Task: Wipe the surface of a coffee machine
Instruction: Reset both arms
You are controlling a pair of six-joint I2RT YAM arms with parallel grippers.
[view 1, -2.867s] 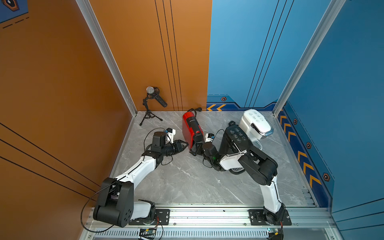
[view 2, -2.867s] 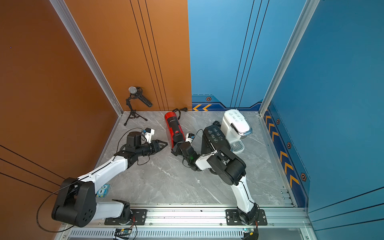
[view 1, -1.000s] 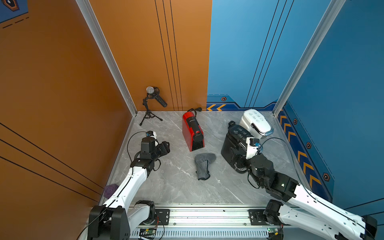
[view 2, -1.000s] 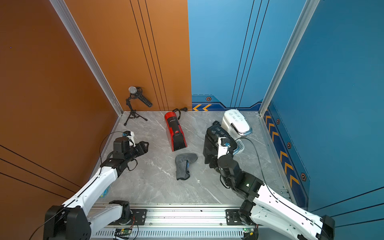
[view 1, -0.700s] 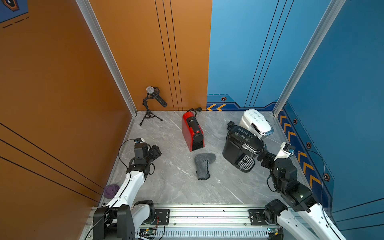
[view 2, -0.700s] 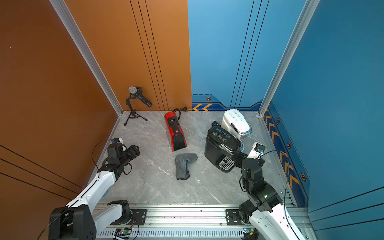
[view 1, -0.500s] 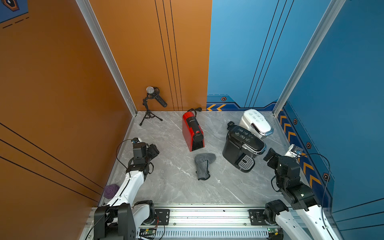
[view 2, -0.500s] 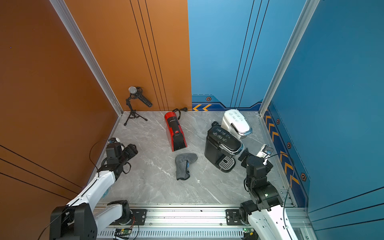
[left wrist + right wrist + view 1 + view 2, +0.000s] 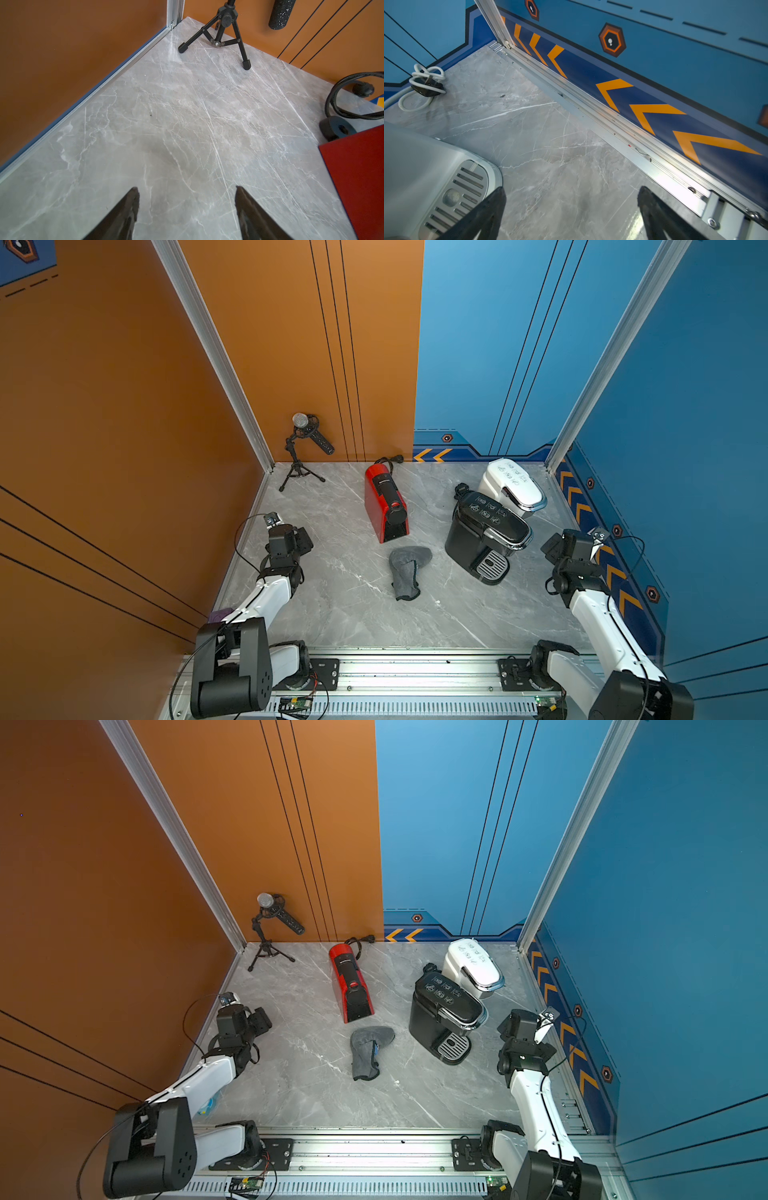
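You have bright, even overhead light in both top views, so the grey marble-patterned tabletop (image 9: 357, 626) shows only faint, soft shadows, and the silver aluminium base rail (image 9: 415, 668) gleams with mild glare. In your right wrist view a white glare burns on the silver floor track (image 9: 675, 185), the black fingertips (image 9: 483, 216) of the right gripper (image 9: 571, 189) look soft, and the wide lens stretches things toward the frame edges.

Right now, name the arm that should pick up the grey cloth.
Left, I'd say. Only bare marble lies between the open, empty left claw and the grey cloth. The right claw, also open and empty, has the black coffee machine standing between it and the cloth.
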